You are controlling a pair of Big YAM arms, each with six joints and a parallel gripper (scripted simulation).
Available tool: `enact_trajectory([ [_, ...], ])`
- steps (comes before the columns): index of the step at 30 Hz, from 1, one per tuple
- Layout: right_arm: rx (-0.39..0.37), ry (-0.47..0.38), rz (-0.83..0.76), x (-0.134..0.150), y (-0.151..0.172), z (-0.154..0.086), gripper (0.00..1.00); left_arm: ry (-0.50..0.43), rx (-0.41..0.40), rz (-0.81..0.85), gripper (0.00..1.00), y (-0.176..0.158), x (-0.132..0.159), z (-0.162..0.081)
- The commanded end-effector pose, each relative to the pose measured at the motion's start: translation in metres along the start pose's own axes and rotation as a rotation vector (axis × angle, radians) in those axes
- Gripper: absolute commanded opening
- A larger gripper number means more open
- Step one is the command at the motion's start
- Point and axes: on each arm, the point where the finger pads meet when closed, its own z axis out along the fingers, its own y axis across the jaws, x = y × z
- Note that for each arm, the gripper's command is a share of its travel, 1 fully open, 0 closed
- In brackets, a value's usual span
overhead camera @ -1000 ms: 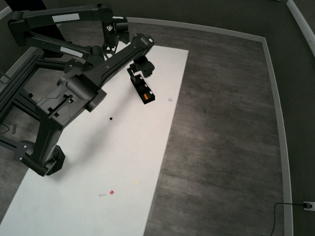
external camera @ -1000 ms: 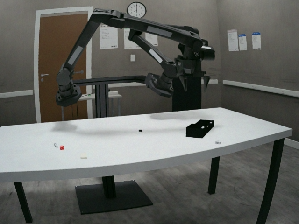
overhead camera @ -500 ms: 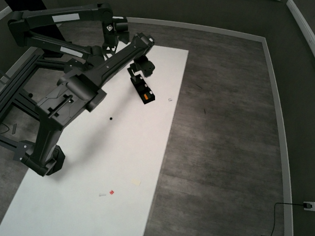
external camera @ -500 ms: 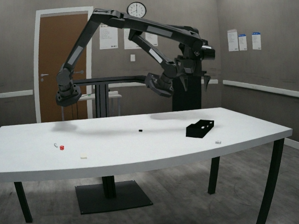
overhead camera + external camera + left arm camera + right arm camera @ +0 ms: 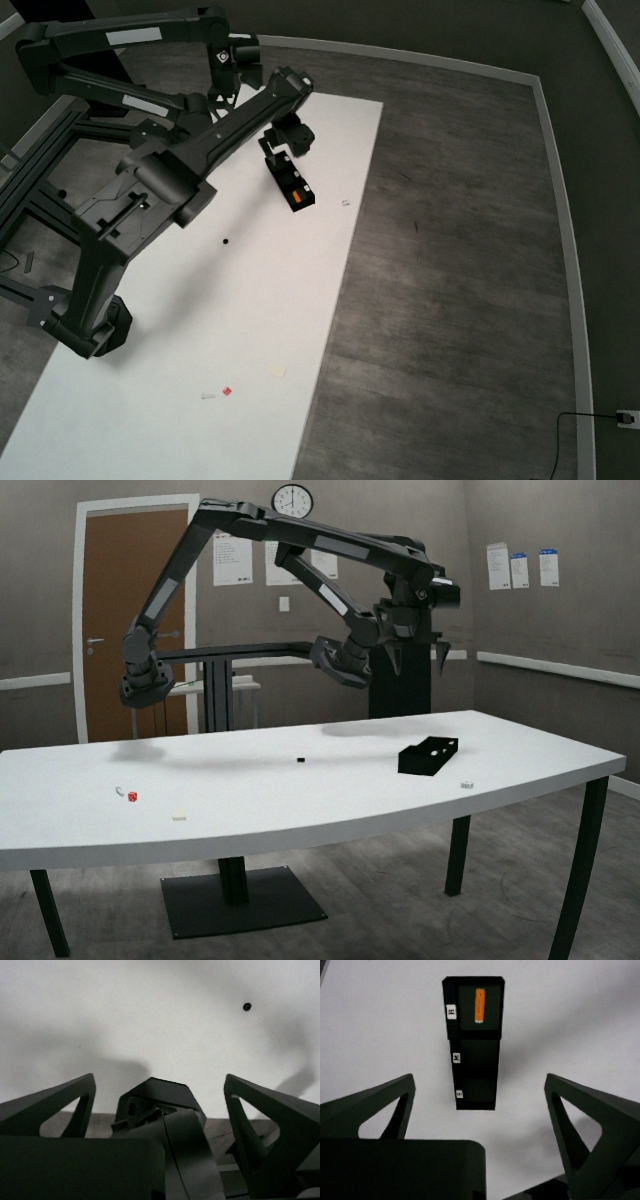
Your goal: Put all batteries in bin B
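Note:
A black bin (image 5: 281, 178) (image 5: 418, 761) (image 5: 476, 1065) with three compartments in a row stands flat on the white table (image 5: 206, 310) (image 5: 310, 800). An orange battery (image 5: 297, 196) (image 5: 479, 1006) lies in the end compartment, which is marked B. My right gripper (image 5: 279, 149) (image 5: 479, 1080) is open and empty, high above the bin's other end. My left gripper (image 5: 227, 95) (image 5: 159, 1080) is open and empty, high near the table's back edge. A tiny black object (image 5: 225, 241) (image 5: 300, 759) (image 5: 247, 1006) lies mid-table.
A small grey-white piece (image 5: 345, 203) (image 5: 466, 784) lies near the table's front edge beside the bin. At the table's other end lie a red die (image 5: 226, 391) (image 5: 132, 796), a small white piece (image 5: 207, 396) (image 5: 119, 791) and a cream block (image 5: 276, 370) (image 5: 178, 815).

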Motion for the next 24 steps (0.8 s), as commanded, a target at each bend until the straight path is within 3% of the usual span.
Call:
enact_trajectory([
  [1, -0.02, 0.003, 0.062, 0.0015, 0.0177, -0.0252, 1.0, -0.042, -0.012, 0.005, 1.0, 0.0, -0.0103, -0.0216],
  [24, -0.024, 0.005, 0.064, 0.0009, 0.0183, -0.0286, 1.0, -0.042, -0.012, 0.005, 1.0, 0.0, -0.0103, -0.0216],
])
